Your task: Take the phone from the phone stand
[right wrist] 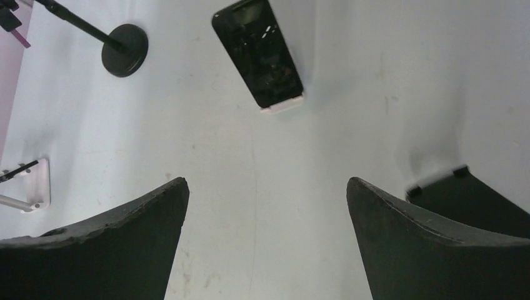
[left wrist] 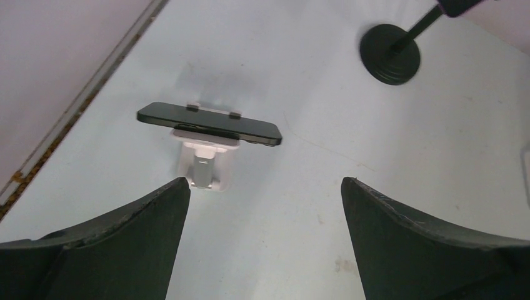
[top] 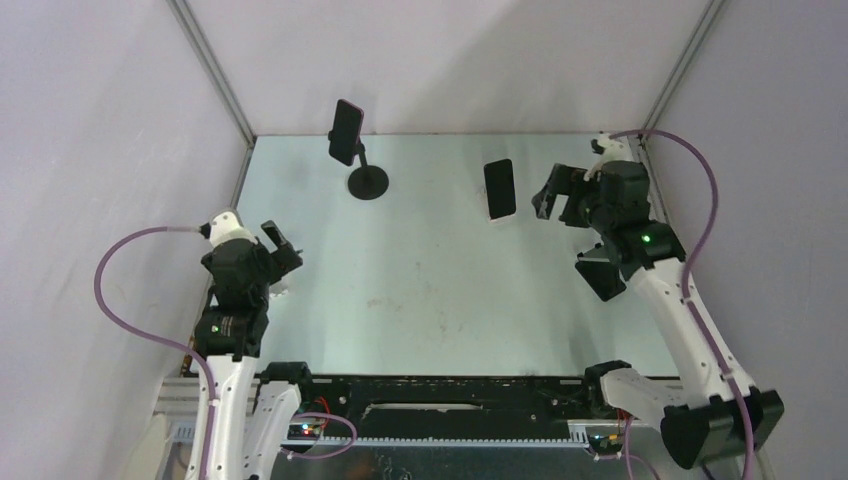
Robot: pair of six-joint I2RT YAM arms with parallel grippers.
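Observation:
Three phones sit on stands. A dark phone (left wrist: pixel 209 123) lies crosswise on a small white stand (left wrist: pixel 205 161), just ahead of my left gripper (left wrist: pixel 265 181), which is open and empty above the table. A second phone (top: pixel 346 130) is clipped on a black stand with a round base (top: pixel 368 183) at the back. A third phone (top: pixel 500 188) leans on a white stand; in the right wrist view this phone (right wrist: pixel 257 53) is ahead of my right gripper (right wrist: pixel 267 181), which is open and empty. In the top view the right gripper (top: pixel 555 195) is just right of the third phone.
A black flat object (top: pixel 603 278) lies on the table beside the right arm and shows at the right of the right wrist view (right wrist: pixel 469 200). The left wall's metal edge (left wrist: pixel 81 100) runs close to the small white stand. The round base (left wrist: pixel 390 54) is far ahead of the left gripper.

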